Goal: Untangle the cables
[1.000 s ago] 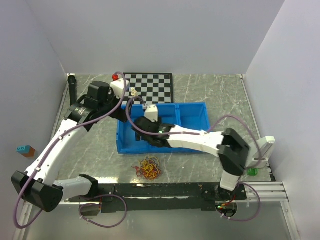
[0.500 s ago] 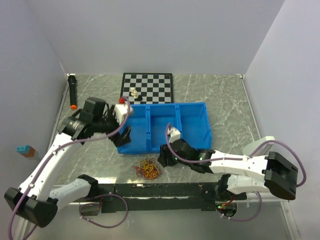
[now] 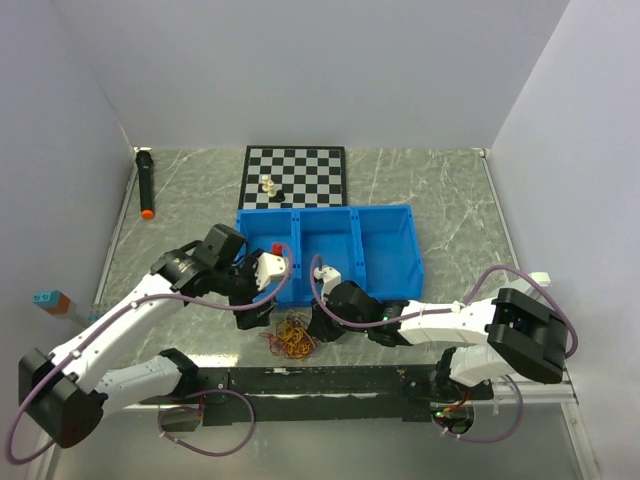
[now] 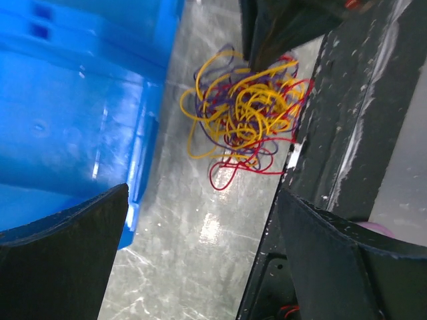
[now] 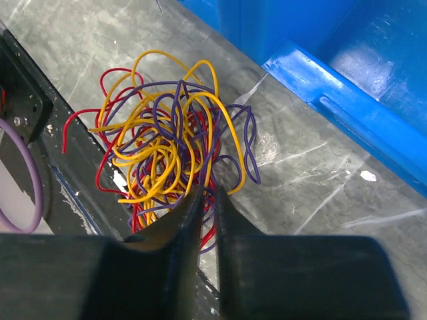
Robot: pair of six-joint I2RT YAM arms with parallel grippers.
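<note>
The cables [image 3: 292, 338] lie on the table [image 3: 450, 200] at its near edge, just before the left compartment of the bin [image 3: 380, 210]. Behind the bin, at the far edge, lies the chessboard [image 3: 310, 170], with two pieces [image 3: 268, 185] on its left part. A marker [image 3: 146, 185] lies along the left edge.

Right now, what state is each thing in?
Left gripper, open, near the cables.
Right gripper, jaws nearly together at the cables' edge; grip unclear.
Cables, tangled in one heap on the table.
Bin, upright; middle and right compartments empty.
</note>
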